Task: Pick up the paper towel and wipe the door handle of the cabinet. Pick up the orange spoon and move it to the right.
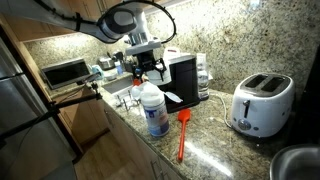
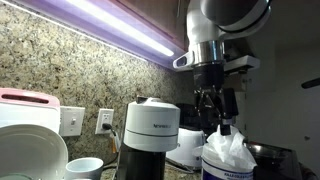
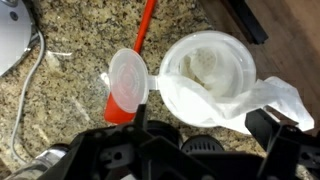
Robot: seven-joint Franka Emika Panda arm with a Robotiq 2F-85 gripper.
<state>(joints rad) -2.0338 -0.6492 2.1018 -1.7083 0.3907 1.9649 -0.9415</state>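
Observation:
The paper towel (image 3: 235, 100) is a white wipe that sticks out of an open white cylinder with a blue label (image 1: 154, 112). It also shows in an exterior view (image 2: 229, 146). My gripper (image 3: 202, 122) is open just above it, one finger on each side, and holds nothing. The gripper hangs over the cylinder in both exterior views (image 1: 150, 68) (image 2: 214, 103). The orange spoon (image 1: 183, 135) lies flat on the granite counter between the cylinder and the toaster. In the wrist view the spoon (image 3: 141, 35) has its head partly hidden by the cylinder's flipped-open lid (image 3: 128, 78). Metal cabinet door handles are in view below the counter edge.
A white toaster (image 1: 261, 103) stands beyond the spoon, its cord (image 3: 36, 80) trailing on the granite. A black coffee machine (image 1: 182, 78) stands just behind the cylinder. A toaster oven (image 1: 65, 72) sits at the far end. A metal bowl rim (image 1: 296, 163) shows at the near corner.

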